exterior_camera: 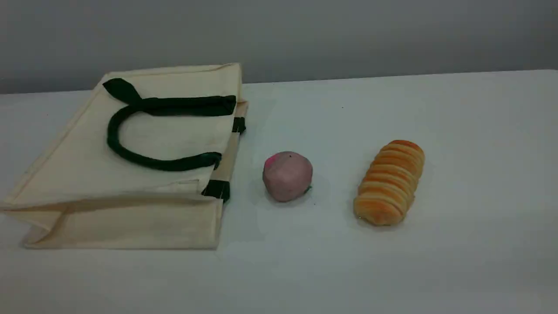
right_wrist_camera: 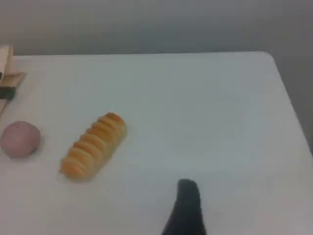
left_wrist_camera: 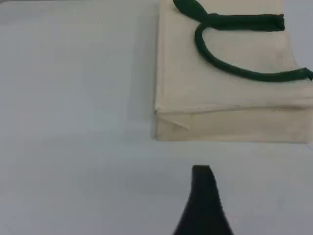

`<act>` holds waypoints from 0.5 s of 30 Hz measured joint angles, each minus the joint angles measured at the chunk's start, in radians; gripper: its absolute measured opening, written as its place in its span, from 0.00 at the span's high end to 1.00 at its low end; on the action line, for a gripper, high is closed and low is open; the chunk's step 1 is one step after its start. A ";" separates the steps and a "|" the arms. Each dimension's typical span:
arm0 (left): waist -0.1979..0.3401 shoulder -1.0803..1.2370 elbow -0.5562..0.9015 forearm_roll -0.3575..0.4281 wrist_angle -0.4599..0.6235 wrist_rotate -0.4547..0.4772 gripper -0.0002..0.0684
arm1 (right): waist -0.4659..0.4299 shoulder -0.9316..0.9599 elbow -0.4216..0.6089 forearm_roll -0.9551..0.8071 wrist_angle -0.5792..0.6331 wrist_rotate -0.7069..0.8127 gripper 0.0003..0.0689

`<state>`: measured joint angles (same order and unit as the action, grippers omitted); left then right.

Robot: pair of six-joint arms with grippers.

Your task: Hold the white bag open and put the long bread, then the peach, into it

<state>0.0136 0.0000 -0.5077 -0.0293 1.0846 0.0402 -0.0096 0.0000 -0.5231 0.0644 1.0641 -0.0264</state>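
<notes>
white bag (left_wrist_camera: 225, 105) flat on tbl (left_wrist_camera: 73, 107)

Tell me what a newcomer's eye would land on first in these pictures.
The big white bag, lying flat on the left of the table with its dark green handles on top, draws the eye first. Right of it sits the pinkish peach and, farther right, the ridged golden long bread.

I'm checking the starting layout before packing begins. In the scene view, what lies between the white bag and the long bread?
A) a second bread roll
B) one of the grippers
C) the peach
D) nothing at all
C: the peach lies between the white bag and the long bread, touching neither of them.
</notes>
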 joint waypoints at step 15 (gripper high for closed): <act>-0.006 0.086 -0.056 0.008 -0.086 -0.006 0.29 | 0.001 0.048 -0.044 0.027 -0.140 0.033 0.21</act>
<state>0.0073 0.0861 -0.5632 -0.0210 0.9987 0.0343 -0.0085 0.0476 -0.5668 0.0915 0.9236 0.0065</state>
